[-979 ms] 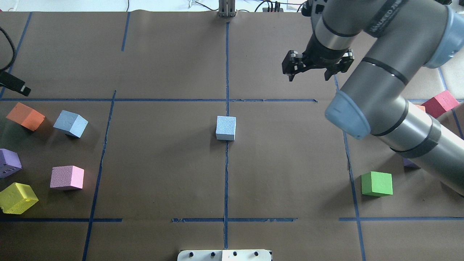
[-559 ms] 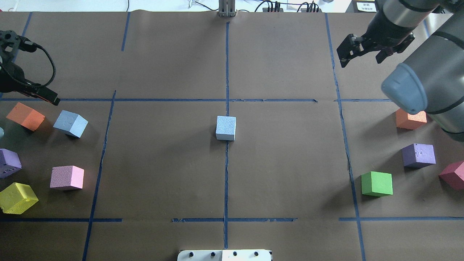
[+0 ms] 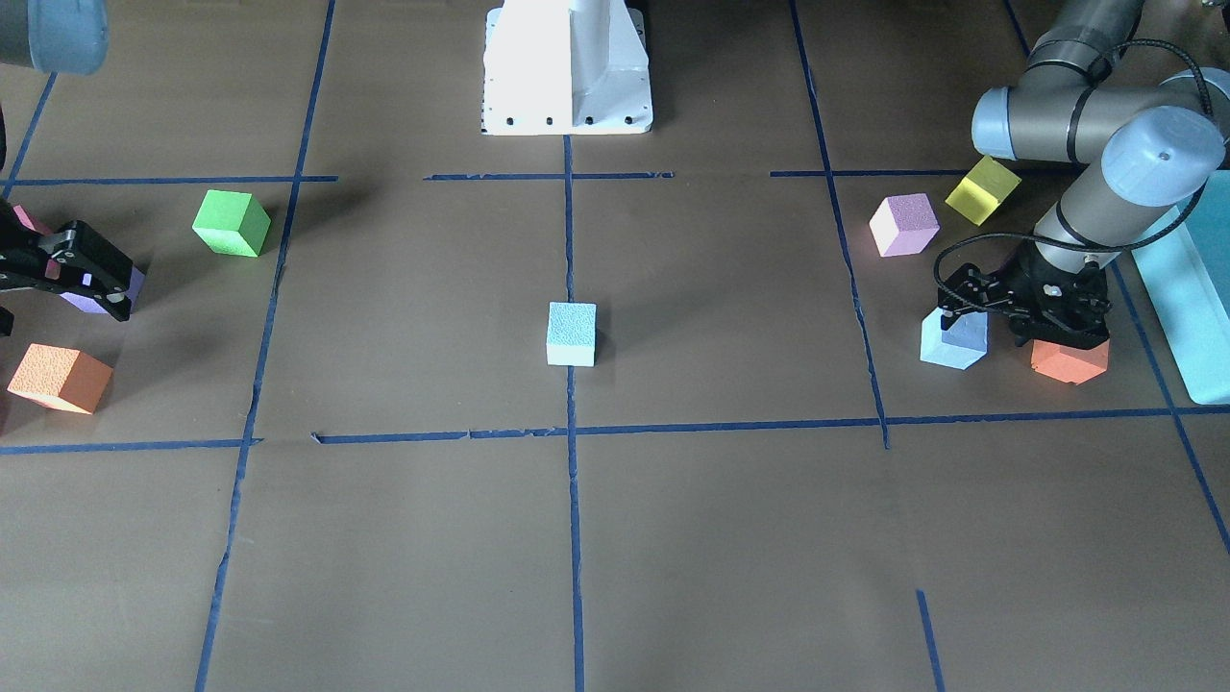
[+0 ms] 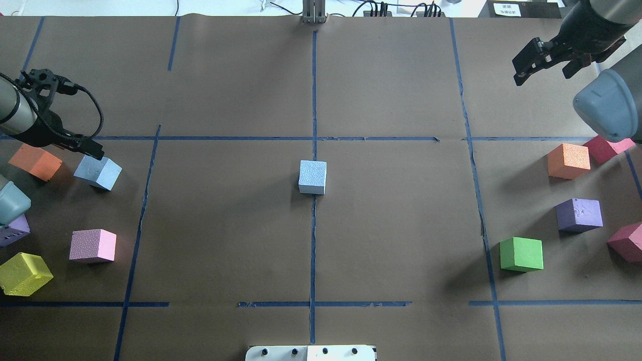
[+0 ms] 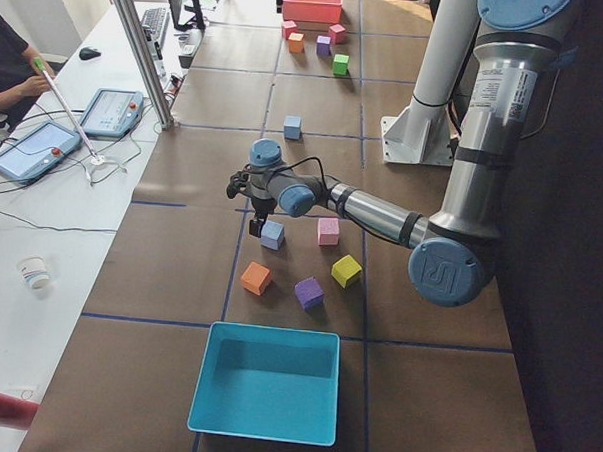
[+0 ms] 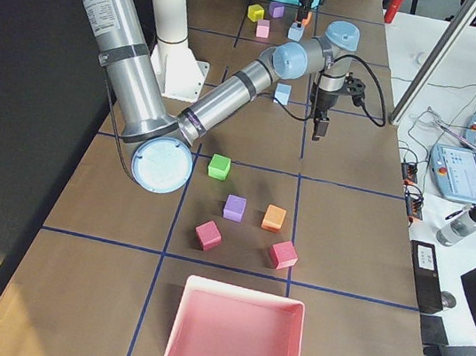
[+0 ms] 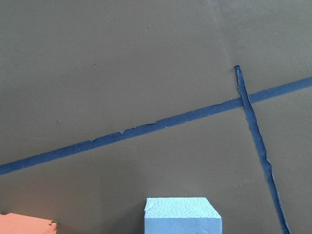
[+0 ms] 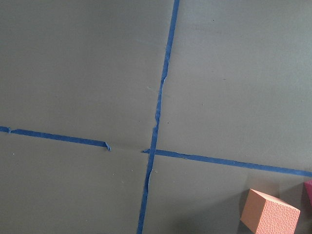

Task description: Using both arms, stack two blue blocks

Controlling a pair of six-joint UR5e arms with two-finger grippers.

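One pale blue block (image 4: pixel 312 176) sits at the table's centre on the middle tape line, also in the front view (image 3: pixel 572 333). The other blue block (image 4: pixel 98 171) lies tilted on the left side next to an orange cube (image 4: pixel 35 161). My left gripper (image 4: pixel 83 148) is open and empty, just above and behind this block (image 3: pixel 953 338). One finger (image 3: pixel 949 309) overlaps the block's top in the front view. The left wrist view shows the block (image 7: pixel 183 214) at its bottom edge. My right gripper (image 4: pixel 543 75) is open and empty, high at the far right back.
Purple (image 4: pixel 15 228), pink (image 4: pixel 93 245) and yellow (image 4: pixel 25 273) cubes lie on the left. Orange (image 4: pixel 568 160), red (image 4: pixel 607 148), purple (image 4: pixel 579 214) and green (image 4: pixel 521 254) cubes lie on the right. A teal box (image 5: pixel 267 381) and a pink tray (image 6: pixel 232 338) stand at the table's ends.
My right arm has swung from the back middle out to the far right back. My left gripper has come in from the left edge to the left blue block.
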